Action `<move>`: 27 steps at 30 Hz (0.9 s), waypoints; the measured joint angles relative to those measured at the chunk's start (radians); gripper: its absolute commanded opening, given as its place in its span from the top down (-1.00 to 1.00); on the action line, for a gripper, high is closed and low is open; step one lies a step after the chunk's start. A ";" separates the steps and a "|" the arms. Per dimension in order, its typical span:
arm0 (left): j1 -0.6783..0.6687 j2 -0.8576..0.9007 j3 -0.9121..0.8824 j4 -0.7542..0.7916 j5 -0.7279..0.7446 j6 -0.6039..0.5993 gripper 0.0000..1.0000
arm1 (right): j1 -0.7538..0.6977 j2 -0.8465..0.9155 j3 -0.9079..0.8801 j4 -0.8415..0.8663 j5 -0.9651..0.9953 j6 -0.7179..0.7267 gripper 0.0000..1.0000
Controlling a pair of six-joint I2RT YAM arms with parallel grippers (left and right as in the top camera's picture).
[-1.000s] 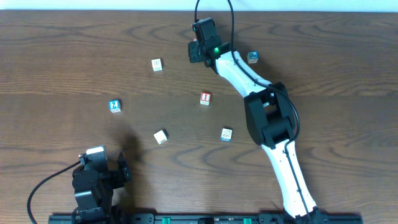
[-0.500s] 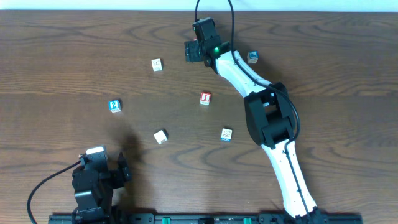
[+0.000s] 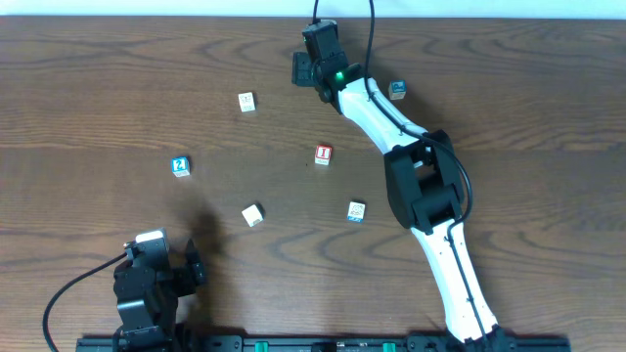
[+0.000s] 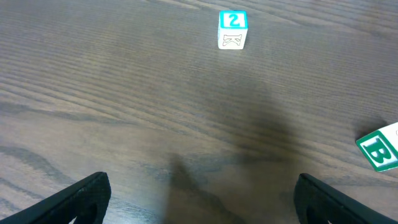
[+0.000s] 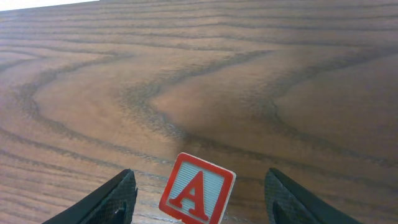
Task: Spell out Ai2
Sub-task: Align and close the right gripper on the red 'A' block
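Observation:
A red letter A block [image 5: 198, 196] stands tilted between the spread fingers of my right gripper [image 5: 200, 214], near the table's far edge; the fingers do not touch it. In the overhead view the right gripper [image 3: 304, 68] hides this block. A red I block [image 3: 323, 154] lies mid-table. A blue 2 block [image 3: 180, 166] lies at the left and also shows in the left wrist view [image 4: 233, 28]. My left gripper [image 3: 193, 266] is open and empty at the near left, and it also shows in the left wrist view [image 4: 199, 200].
A white block [image 3: 246, 102] lies at the far left. A green B block [image 4: 380, 147] lies ahead-right of the left gripper, white in the overhead view [image 3: 253, 214]. A blue-and-white block [image 3: 356, 211] and a blue block [image 3: 397, 89] lie to the right.
My right gripper has shifted a little toward the table's far edge. The left arm and the loose blocks have not moved.

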 measured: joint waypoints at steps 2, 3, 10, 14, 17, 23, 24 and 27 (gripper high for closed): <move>0.000 0.000 0.000 0.000 0.000 0.000 -0.91 | 0.002 0.000 0.000 0.000 0.003 0.006 -0.32; 0.000 0.000 0.000 0.000 0.000 0.000 -0.91 | 0.002 0.000 0.000 0.000 0.004 0.006 -0.33; 0.000 0.000 0.000 0.000 0.000 0.000 -0.90 | 0.003 0.002 0.000 0.006 0.003 0.010 -0.29; 0.000 0.000 0.000 0.000 0.000 0.000 -0.91 | 0.003 0.010 0.000 0.006 0.003 0.010 -0.29; 0.000 0.000 0.000 0.000 0.000 0.000 -0.91 | 0.003 0.011 0.000 -0.003 0.002 0.010 -0.28; 0.000 0.000 0.000 0.000 0.000 0.000 -0.90 | 0.003 0.011 0.000 -0.009 0.000 0.013 -0.12; 0.000 0.000 0.000 0.000 0.000 0.000 -0.91 | 0.003 0.011 0.000 -0.010 0.000 0.013 -0.11; 0.000 0.000 0.000 0.000 0.000 0.000 -0.91 | 0.003 0.011 0.000 -0.026 0.000 0.013 -0.06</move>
